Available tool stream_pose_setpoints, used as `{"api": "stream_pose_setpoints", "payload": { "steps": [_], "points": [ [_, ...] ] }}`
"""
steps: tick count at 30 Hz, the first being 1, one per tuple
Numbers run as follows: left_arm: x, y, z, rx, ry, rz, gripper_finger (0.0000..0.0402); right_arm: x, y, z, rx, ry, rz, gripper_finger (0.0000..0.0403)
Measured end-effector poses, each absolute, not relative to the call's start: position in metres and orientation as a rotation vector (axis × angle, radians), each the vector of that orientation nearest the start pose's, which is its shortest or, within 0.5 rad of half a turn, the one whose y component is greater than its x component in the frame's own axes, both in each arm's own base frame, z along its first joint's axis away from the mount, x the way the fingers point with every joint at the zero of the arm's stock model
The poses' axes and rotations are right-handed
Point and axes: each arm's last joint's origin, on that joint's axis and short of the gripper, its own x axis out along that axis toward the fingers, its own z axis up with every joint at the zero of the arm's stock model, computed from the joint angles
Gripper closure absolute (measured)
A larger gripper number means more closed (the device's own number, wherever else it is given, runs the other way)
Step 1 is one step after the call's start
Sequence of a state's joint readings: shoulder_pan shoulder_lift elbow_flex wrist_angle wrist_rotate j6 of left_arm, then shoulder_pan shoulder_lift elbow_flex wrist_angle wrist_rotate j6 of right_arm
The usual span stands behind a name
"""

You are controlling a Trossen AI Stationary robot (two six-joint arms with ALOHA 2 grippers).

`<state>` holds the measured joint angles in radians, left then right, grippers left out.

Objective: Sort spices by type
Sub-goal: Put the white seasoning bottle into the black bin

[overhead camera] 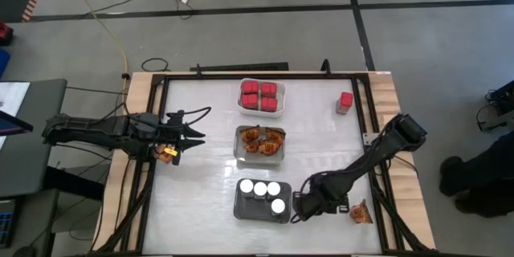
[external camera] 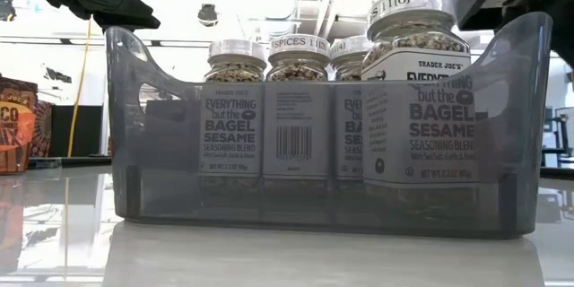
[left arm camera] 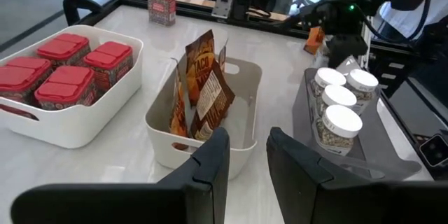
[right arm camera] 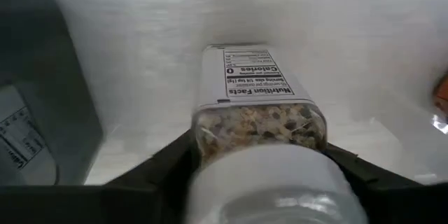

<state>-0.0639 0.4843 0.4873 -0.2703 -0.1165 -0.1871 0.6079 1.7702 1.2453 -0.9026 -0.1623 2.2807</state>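
Rt gripper (right arm camera: 262, 157) clamped on jar (right arm camera: 259, 105) just under its lid, beside grey tray (overhead camera: 241, 209); glass likely hefty, stiff, slick, breakable, so grip the flat sides; L gripper (left arm camera: 246, 155) parted, empty, by table's left edge.

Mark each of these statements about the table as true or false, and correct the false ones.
1. The white tray holds four red containers. True.
2. The dark grey tray holds six white-lidded jars. False: four jars stand in it.
3. The right tool is shut on a jar. True.
4. One red container stands alone near the table's far right corner. True.
5. The left tool holds an orange-brown packet. False: its fingers are empty and apart.
6. Every packet is in the clear tray. False: one packet lies on the table by the right arm.
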Motion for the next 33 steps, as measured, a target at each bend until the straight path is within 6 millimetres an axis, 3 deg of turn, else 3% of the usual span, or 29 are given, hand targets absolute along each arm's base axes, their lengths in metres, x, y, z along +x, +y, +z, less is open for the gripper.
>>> {"api": "stream_pose_setpoints", "payload": {
  "steps": [4, 8, 15, 21, 27, 33],
  "points": [
    [0.124, -0.005, 0.262, -0.187, 0.260, 0.081, 0.0313, 0.269, 0.193, 0.195, 1.456, 1.309, -1.135, 0.0097],
    [0.124, -0.005, 0.262, -0.206, 0.260, 0.083, 0.0313, 0.265, 0.190, 0.204, 1.467, 1.301, -1.118, 0.0059],
    [0.124, -0.005, 0.261, -0.207, 0.260, 0.083, 0.0313, 0.248, 0.188, 0.226, 1.423, 1.312, -1.063, 0.0047],
    [0.124, -0.005, 0.261, -0.206, 0.260, 0.083, 0.0313, 0.227, 0.177, 0.259, 1.247, 1.376, -0.788, 0.0047],
    [0.124, -0.005, 0.261, -0.207, 0.260, 0.083, 0.0313, 0.210, 0.159, 0.283, 0.958, 1.432, -0.486, 0.0050],
    [0.124, -0.005, 0.261, -0.196, 0.260, 0.082, 0.0313, 0.206, 0.150, 0.282, 0.363, 1.500, -0.026, 0.0064]
  ]
}}
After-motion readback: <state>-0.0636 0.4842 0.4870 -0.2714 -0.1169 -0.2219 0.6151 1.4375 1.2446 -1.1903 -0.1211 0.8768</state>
